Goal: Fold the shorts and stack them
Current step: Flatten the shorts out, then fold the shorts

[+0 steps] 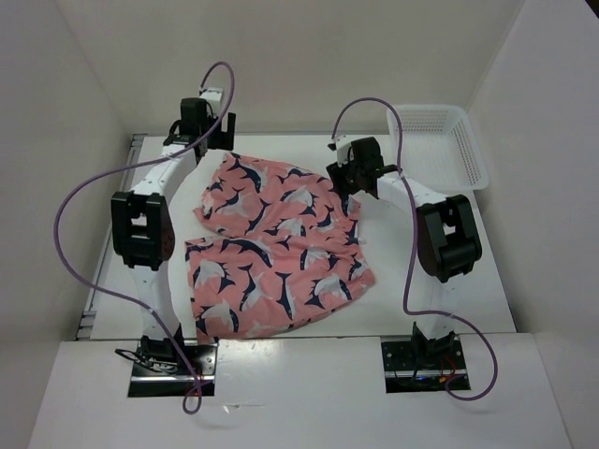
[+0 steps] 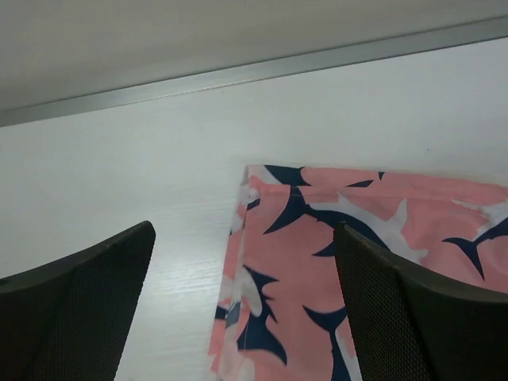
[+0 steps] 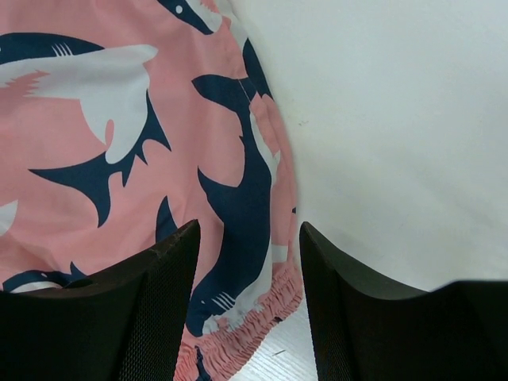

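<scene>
- White worktop (image 1: 476,271), white walls on three sides.
- Left end effector (image 2: 244,238) open over a corner of the shorts (image 1: 271,248), spread mid-worktop.
- Right end effector (image 3: 250,230) open over their elastic hem.
- White mesh basket (image 1: 475,145) in the far right corner.

The top external camera looks steeply down from behind the arm bases over the whole table (image 1: 468,299), while the wrist cameras peer closely past the left gripper (image 2: 244,238) and right gripper (image 3: 250,230) at opposite far edges of the shark-print shorts (image 1: 271,248), which all three share.

White table (image 1: 449,290), plain white walls (image 1: 309,56)
</scene>
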Motion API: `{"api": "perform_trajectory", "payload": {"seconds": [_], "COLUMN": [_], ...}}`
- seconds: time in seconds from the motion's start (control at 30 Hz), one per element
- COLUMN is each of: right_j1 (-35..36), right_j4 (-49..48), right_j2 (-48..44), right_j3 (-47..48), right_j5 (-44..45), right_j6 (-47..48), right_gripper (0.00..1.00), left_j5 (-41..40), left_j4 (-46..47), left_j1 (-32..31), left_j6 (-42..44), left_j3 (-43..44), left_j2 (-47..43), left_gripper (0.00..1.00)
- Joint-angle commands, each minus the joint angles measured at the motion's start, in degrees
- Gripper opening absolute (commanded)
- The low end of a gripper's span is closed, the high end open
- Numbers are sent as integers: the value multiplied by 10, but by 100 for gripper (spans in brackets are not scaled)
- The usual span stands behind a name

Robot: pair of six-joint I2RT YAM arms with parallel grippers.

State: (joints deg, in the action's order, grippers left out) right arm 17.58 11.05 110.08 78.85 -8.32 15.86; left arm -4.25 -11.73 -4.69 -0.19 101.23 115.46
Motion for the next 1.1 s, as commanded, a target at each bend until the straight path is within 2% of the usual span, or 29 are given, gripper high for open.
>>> {"api": "perform_trajectory", "payload": {"seconds": [0.0,0.1,0.17,0.2,0.23,0.27,0.3,0.33,0.4,0.43,0.5,0.67,0.73,1.07], "right_j1": [-2,-7,-7,-7,-7,-7,-7,-7,-12,-12,-18,-28,-28,-28], "right_j4": [-7,-7,-7,-7,-7,-7,-7,-7,-7,-7,-2,5,5,5], "right_j2": [10,10,10,15,15,15,10,10,-2,-2,-8,-19,-19,-19], "right_j3": [30,30,30,35,35,35,35,35,20,20,5,-9,-4,-20], "right_j5": [-7,-7,-7,-7,-7,-7,-2,-2,-2,-2,-2,-7,-13,-13], "right_j6": [-1,4,4,4,4,4,4,4,4,4,4,9,9,21], "right_gripper": [59,59,59,59,59,59,59,59,59,59,59,59,59,59], "left_j5": [63,63,68,68,78,93,109,120,120,129,136,136,136,104], "left_j4": [56,82,10,-28,-131,-189,-260,-238,-188,-188,-237,-354,-347,-438], "left_j1": [-7,-16,-10,1,8,13,13,23,16,11,11,16,16,16], "left_j6": [2,2,2,2,2,2,2,2,2,2,2,2,2,2], "left_j3": [18,75,222,298,391,633,771,740,572,558,570,776,747,754], "left_j2": [75,131,215,298,349,405,515,481,410,402,409,479,471,496], "left_gripper": [100,100,100,100,100,100,100,100,99,99,99,99,99,99]}}
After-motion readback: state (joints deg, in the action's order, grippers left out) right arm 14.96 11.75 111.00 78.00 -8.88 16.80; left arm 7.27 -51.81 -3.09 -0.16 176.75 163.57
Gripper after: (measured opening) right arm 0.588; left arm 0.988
